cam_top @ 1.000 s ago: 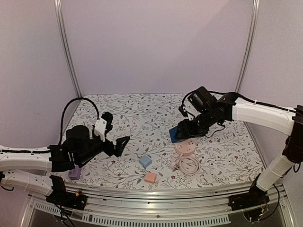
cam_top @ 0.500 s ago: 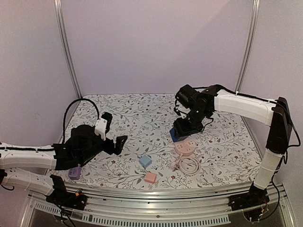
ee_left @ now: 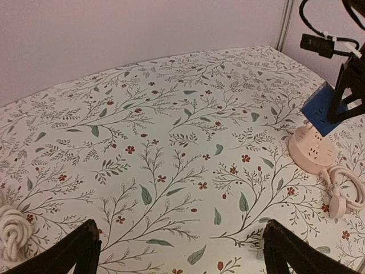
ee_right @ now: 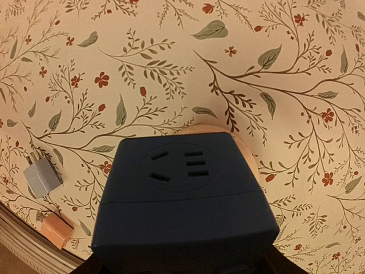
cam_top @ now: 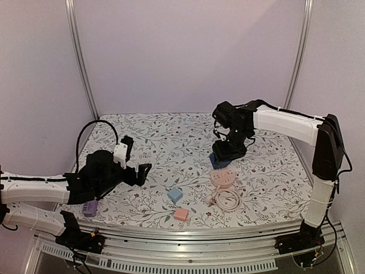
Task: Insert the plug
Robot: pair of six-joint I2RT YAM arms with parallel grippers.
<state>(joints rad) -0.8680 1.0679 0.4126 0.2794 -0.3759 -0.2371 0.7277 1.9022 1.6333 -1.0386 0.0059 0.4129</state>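
My right gripper (cam_top: 226,153) is shut on a dark blue cube plug (cam_top: 219,162), held just above the far edge of a round pink power socket (cam_top: 222,179). In the right wrist view the blue plug (ee_right: 182,188) fills the frame between my jaws, its socket face towards the camera, with the pink socket's rim (ee_right: 250,155) showing behind it. My left gripper (cam_top: 138,174) is open and empty over the table at the left. The left wrist view shows the blue plug (ee_left: 322,108) tilted over the pink socket (ee_left: 311,149).
The socket's coiled pink cable (cam_top: 227,200) lies in front of it. A light blue cube (cam_top: 175,194) and a pink cube (cam_top: 181,214) lie near the front middle. A purple cube (cam_top: 89,208) is under my left arm. White rope (ee_left: 11,231) lies at the left.
My right arm has swung in and turned its wrist, bringing the blue plug a little right, closer over the pink socket. My left gripper has drawn back slightly.
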